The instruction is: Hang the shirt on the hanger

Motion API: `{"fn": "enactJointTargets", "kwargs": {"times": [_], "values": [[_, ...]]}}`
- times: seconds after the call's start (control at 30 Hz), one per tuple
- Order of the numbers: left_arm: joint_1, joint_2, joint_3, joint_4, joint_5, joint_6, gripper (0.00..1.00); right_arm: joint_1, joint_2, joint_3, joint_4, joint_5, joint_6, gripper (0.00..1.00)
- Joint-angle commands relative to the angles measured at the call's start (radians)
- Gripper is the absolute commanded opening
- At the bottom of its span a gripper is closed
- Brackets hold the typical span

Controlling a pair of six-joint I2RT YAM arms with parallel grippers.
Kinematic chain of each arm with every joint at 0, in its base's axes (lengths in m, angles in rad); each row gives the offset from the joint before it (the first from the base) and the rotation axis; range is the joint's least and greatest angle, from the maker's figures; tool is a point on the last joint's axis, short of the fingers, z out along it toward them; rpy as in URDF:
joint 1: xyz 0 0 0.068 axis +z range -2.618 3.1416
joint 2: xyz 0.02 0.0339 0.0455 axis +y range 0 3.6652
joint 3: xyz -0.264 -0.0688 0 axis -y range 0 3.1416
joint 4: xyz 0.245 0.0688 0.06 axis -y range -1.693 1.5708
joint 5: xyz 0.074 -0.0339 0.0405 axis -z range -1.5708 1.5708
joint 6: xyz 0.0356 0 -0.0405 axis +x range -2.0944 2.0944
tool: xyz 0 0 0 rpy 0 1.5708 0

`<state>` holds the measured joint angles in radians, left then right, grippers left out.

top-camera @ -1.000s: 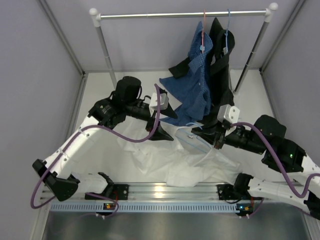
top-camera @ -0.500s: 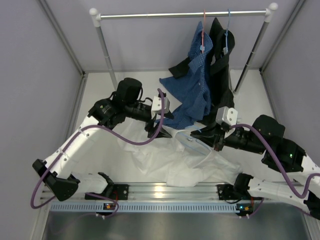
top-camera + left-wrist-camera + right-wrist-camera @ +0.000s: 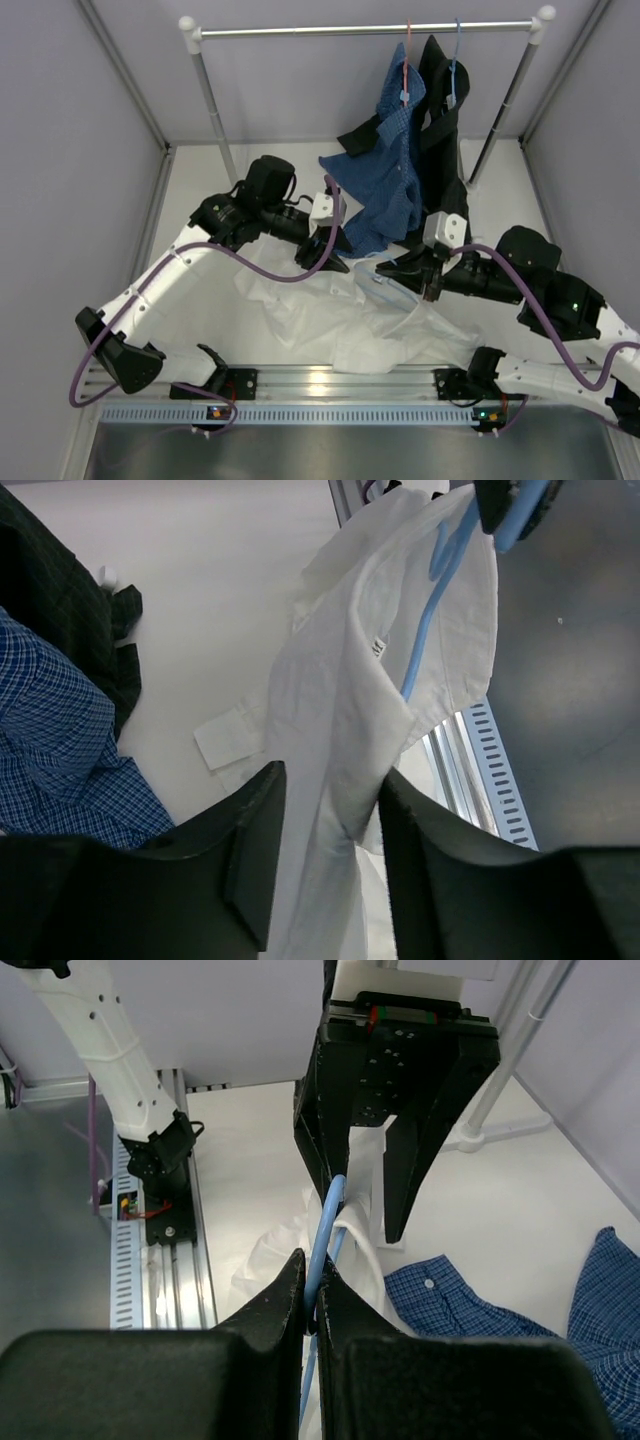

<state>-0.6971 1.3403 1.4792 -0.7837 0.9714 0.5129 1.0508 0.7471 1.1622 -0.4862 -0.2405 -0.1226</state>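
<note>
While the right hand (image 3: 310,1265) is clenching the thin light-blue wire hanger (image 3: 327,1222) tightly between its black fingers, the shirt (image 3: 330,680) is lying crumpled on the smooth white surface (image 3: 220,570) between the two arms, with one part rising toward that hand. Its thin white cloth is creasing into long soft folds, and the hanger's wire is running down as a narrow blue line into an opening between them. A flat, squared cuff (image 3: 225,742) is resting on the surface just beside the main heap. The left hand (image 3: 330,775) is hanging over the shirt with its two blunt black fingers standing partly apart and a fold of cloth showing between them; whether they are pinching it I cannot tell. Compared with a second ago, the left hand is now sitting a little lower, and the right hand, taking the hanger with it, is reaching a little more to the left.
</note>
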Motion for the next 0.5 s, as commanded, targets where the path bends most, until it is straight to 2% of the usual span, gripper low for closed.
{"fn": "enactJointTargets", "kwargs": {"times": [0.0, 0.07, 0.17, 0.4, 0.47], "values": [[-0.007, 0.000, 0.020, 0.008, 0.047, 0.007, 0.43, -0.002, -0.017, 0.041, 0.064, 0.001, 0.011, 0.00], [-0.007, -0.003, 0.021, 0.008, 0.047, 0.010, 0.31, -0.003, -0.025, 0.036, 0.075, 0.026, 0.014, 0.00], [-0.007, -0.013, 0.030, 0.006, 0.038, 0.022, 0.00, -0.002, -0.034, 0.022, 0.096, 0.053, 0.027, 0.00], [-0.007, -0.033, 0.027, 0.008, 0.053, 0.111, 0.00, -0.002, -0.049, -0.035, 0.120, 0.107, 0.067, 0.02], [-0.007, -0.032, 0.029, 0.008, 0.047, 0.111, 0.00, -0.002, -0.051, -0.047, 0.118, 0.124, 0.080, 0.30]]}}
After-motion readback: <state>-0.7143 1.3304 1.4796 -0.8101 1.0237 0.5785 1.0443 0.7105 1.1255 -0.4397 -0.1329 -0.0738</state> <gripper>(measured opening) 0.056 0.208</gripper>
